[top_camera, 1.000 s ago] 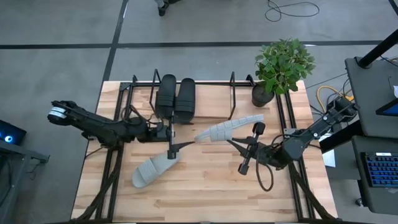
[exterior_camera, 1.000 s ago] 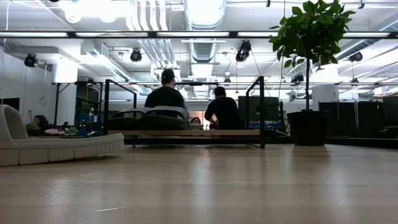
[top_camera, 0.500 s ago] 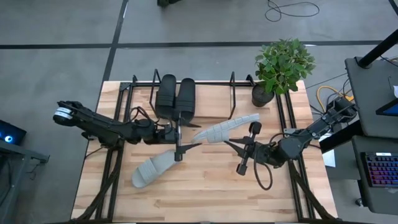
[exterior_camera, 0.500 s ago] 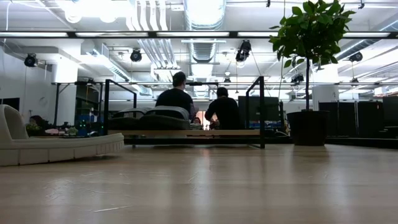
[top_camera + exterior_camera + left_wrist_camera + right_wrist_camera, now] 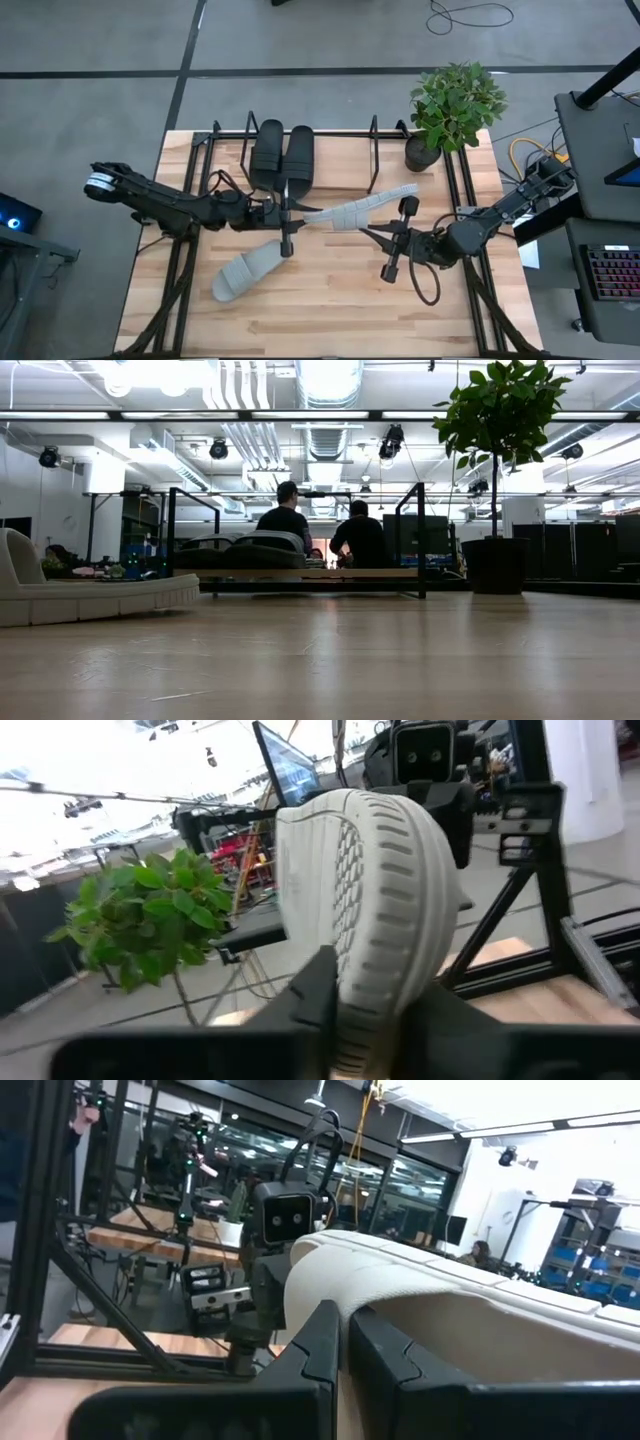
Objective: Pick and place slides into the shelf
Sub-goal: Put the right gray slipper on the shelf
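Light grey slide (image 5: 355, 211) apparently clamped at one end by left gripper (image 5: 287, 213) and at the strap by right gripper (image 5: 385, 236); one grip should be released before shelf (image 5: 372, 150) placement.

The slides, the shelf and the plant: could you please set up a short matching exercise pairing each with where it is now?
Things:
1. Two black slides
2. Light grey slide
3. Other light grey slide
4. Potted plant

Places:
A. Lying alone on the table
B. Held up between left end effector and right end effector
C. Table's far right corner
D. Side by side in the shelf

Pairs: 1-D, 2-B, 3-A, 4-C
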Action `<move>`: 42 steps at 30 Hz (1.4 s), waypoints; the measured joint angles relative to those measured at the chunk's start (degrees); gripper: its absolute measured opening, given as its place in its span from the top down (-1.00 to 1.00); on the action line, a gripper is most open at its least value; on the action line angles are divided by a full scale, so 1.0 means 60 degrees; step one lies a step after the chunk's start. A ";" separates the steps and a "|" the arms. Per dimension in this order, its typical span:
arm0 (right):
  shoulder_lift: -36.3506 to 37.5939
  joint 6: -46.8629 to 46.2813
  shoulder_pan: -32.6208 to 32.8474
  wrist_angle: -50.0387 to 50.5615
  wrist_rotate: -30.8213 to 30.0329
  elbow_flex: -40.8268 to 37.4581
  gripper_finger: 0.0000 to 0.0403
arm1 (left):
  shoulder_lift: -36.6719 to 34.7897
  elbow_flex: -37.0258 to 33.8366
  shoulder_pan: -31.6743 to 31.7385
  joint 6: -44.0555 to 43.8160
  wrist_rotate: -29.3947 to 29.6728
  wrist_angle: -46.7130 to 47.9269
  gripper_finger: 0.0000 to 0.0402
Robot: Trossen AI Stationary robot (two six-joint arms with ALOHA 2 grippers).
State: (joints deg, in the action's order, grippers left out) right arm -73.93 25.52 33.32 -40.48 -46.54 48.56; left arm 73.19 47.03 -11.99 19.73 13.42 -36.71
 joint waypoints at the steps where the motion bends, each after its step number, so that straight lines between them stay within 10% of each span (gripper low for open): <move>1: 0.0000 0.0000 0.0000 0.0007 0.0004 0.0000 0.96 | 0.0000 -0.0030 0.0004 0.0051 -0.0009 -0.0036 0.90; 21: 0.0052 0.1182 0.0425 0.0204 -0.0519 -0.0009 0.62 | -0.1004 -0.0412 0.0006 0.0056 0.1216 0.1213 0.93; 42: 0.0062 0.5257 0.3467 0.0639 -0.4886 0.0138 0.19 | -0.3779 -0.0147 0.0154 -0.4676 0.0703 0.6054 0.94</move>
State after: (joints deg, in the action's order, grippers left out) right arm -73.56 57.06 54.13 -36.65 -75.86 49.39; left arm 50.51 46.15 -11.07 -8.33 17.64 -0.39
